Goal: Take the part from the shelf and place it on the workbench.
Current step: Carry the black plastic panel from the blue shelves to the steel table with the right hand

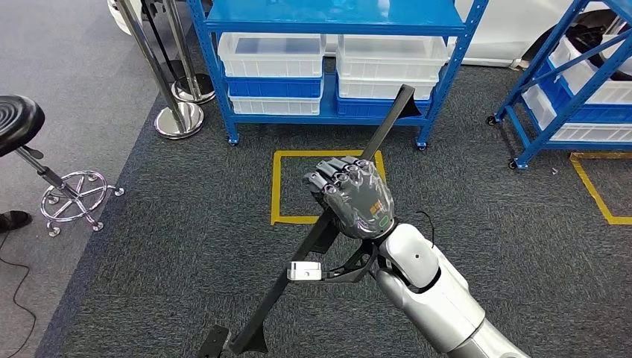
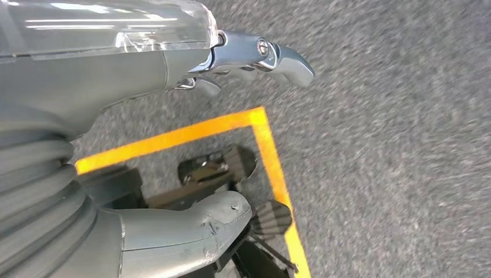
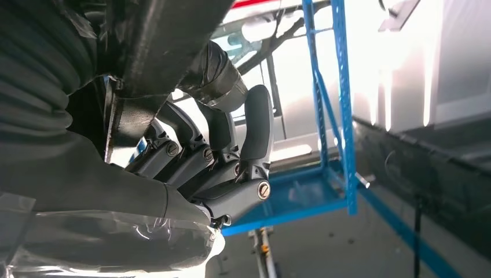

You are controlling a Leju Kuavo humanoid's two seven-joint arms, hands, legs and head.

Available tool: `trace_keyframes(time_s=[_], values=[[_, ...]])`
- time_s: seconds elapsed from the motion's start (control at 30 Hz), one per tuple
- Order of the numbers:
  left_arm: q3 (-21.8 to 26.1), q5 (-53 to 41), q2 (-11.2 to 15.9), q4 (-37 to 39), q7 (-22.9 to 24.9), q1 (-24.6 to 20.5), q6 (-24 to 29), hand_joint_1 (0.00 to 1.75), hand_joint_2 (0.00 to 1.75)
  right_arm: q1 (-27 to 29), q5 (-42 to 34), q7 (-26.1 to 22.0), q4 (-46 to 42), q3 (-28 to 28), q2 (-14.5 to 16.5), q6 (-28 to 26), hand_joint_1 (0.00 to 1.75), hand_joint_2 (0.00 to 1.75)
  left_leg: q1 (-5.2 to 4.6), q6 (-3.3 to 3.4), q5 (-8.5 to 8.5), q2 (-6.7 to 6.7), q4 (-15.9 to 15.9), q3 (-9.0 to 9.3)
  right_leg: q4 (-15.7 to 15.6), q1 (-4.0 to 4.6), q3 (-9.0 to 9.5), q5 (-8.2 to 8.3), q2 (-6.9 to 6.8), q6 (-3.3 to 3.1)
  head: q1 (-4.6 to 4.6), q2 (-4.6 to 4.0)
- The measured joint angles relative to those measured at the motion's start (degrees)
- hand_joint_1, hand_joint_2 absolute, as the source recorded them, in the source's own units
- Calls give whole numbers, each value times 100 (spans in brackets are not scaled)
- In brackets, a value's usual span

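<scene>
**Part in right hand, off the shelf, workbench not yet reached**

The part, a long black bar with a bracket partway down, sits clear of the shelf and runs diagonally in front of you in the head view, one end up toward the shelf's lower bins, the other low near the frame's bottom edge. Your right hand grips it around mid-length, fingers wrapped fully closed about the bar; the right wrist view confirms the wrap.

Your left hand hangs over the carpet by a yellow floor marking, fingers apart, holding nothing.

Step in hand, by my reading: carry to the workbench, which I cannot see here. Keep the grip firm; the bar is long and held near its middle, so both ends swing wide when you turn. Turn slowly and keep the bar close to the body.

Edges to mind: the upper end lies near the shelf's blue upright; a second blue rack stands to the right, a stool and chrome posts to the left. Open carpet lies between
</scene>
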Motion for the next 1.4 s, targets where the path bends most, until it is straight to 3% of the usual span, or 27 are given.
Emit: trace_keyframes(time_s=[0.03,0.1,0.17,0.27,0.33,0.43,0.47,0.5,0.53,0.57,0.63,0.7,0.77,0.83,0.87,0.93,0.97,1.0,1.03,1.1,1.17,1.2,1.27,1.3,1.33,1.4], values=[[3,38,0,0,12,12,-31,0,175,3,-8,0,1,21,-29,21,175,175,-1,-5,11,-1,31,-44,-135,0,150,78,0,-6,1,0],[11,95,0,0,26,26,-80,0,175,3,-59,-2,-5,51,-67,57,175,175,-4,-28,5,4,103,-107,-778,9,614,293,-27,-50,1,0],[29,147,2,0,20,31,-111,0,175,-11,-170,-17,-17,92,-84,106,175,175,-27,-73,-11,22,183,-164,-1269,44,895,344,-75,-112,-1,0],[74,245,9,0,-37,42,-211,0,175,-24,-302,-58,-25,150,-102,166,175,175,-47,-150,-28,89,212,-206,-1378,53,904,333,-38,-187,-1,0],[109,319,12,0,-103,49,-344,0,175,-46,-350,-83,-25,189,-109,183,175,175,-39,-213,-184,61,387,-276,-1428,14,912,376,14,-250,-1,0],[175,401,13,0,-180,75,-551,0,175,-85,-454,-116,-23,259,-110,222,175,175,18,-303,-707,-11,1387,-717,-1446,4,888,414,106,-298,-1,0],[192,413,12,0,-190,92,-593,0,175,-88,-479,-122,-22,278,-111,231,175,175,39,-325,-799,-13,1688,-855,-1442,3,875,421,148,-297,-1,0],[204,418,11,0,-193,109,-619,0,175,-87,-494,-126,-20,294,-112,239,175,175,57,-341,-782,-14,1805,-908,-1434,1,864,429,195,-293,-1,0],[213,422,11,0,-194,122,-632,0,175,-87,-499,-129,-19,307,-112,243,175,175,74,-349,-649,-22,1680,-847,-1424,-3,856,436,248,-284,-1,0],[217,427,11,0,-196,130,-637,0,175,-90,-500,-132,-18,318,-113,243,175,175,93,-349,-437,-57,1352,-688,-1413,-8,852,442,304,-273,-1,0],[231,442,11,0,-200,137,-641,0,175,-108,-501,-139,-18,337,-113,243,175,175,123,-332,-115,-286,582,-326,-1389,-16,828,460,415,-231,0,0],[248,461,10,0,-203,140,-652,0,175,-127,-505,-146,-20,359,-114,244,175,175,121,-307,-46,-444,246,-186,-1388,-32,772,505,521,-147,-1,0],[256,475,1,0,-210,142,-672,0,175,-130,-508,-159,-21,380,-124,246,175,175,115,-253,-7,-359,202,-185,-1422,-51,729,561,607,-51,-1,0],[258,471,-17,1,-229,142,-685,0,175,-137,-513,-170,-21,393,-145,248,175,175,127,-162,66,-230,132,-181,-1317,-41,656,471,466,0,3,0],[259,461,-28,2,-244,143,-689,0,175,-145,-516,-173,-20,397,-157,248,175,175,133,-119,97,-158,99,-183,-1104,-31,556,325,334,10,6,0],[259,422,-36,2,-279,160,-696,0,175,-146,-523,-173,-19,404,-187,249,175,175,103,-77,110,-14,94,-205,-390,-29,242,-62,130,31,8,0],[259,399,-38,2,-296,170,-701,0,175,-140,-529,-172,-19,407,-210,249,175,175,90,-72,110,64,100,-215,-69,-33,109,-184,94,42,9,0],[258,374,-42,2,-308,176,-702,0,175,-133,-538,-171,-20,408,-242,250,175,175,81,-70,109,139,108,-223,89,-36,57,-206,72,50,8,0],[256,356,-50,2,-316,176,-699,0,175,-133,-548,-167,-25,405,-279,250,175,175,75,-72,103,207,119,-228,26,-37,118,-123,48,51,9,0],[250,319,-73,2,-320,169,-683,0,175,-151,-571,-159,-59,389,-351,253,175,175,67,-88,74,330,155,-228,-635,-25,505,193,-94,25,9,0],[240,287,-90,2,-315,166,-661,0,175,-203,-589,-148,-128,362,-400,265,175,175,30,-132,32,436,204,-237,-1240,34,824,357,-304,-37,8,0],[236,275,-93,2,-313,164,-650,0,175,-234,-593,-140,-165,346,-422,277,175,175,8,-156,18,488,220,-241,-1363,60,873,363,-354,-68,7,0],[223,263,-94,2,-311,158,-638,0,175,-294,-581,-120,-234,304,-473,337,175,175,-14,-195,2,592,225,-236,-1383,67,852,370,-251,-120,5,0],[215,260,-93,1,-314,150,-636,0,175,-330,-571,-111,-264,279,-497,376,175,175,-8,-221,-33,574,249,-237,-1396,53,846,385,-193,-147,5,0],[207,258,-93,1,-323,143,-633,0,175,-392,-558,-101,-289,255,-515,427,175,175,7,-249,-116,474,340,-270,-1410,35,840,403,-134,-179,4,0],[199,261,-86,0,-346,128,-628,0,175,-600,-544,-79,-312,228,-529,546,175,175,38,-301,-453,155,877,-503,-1429,9,822,440,-11,-239,4,0]])
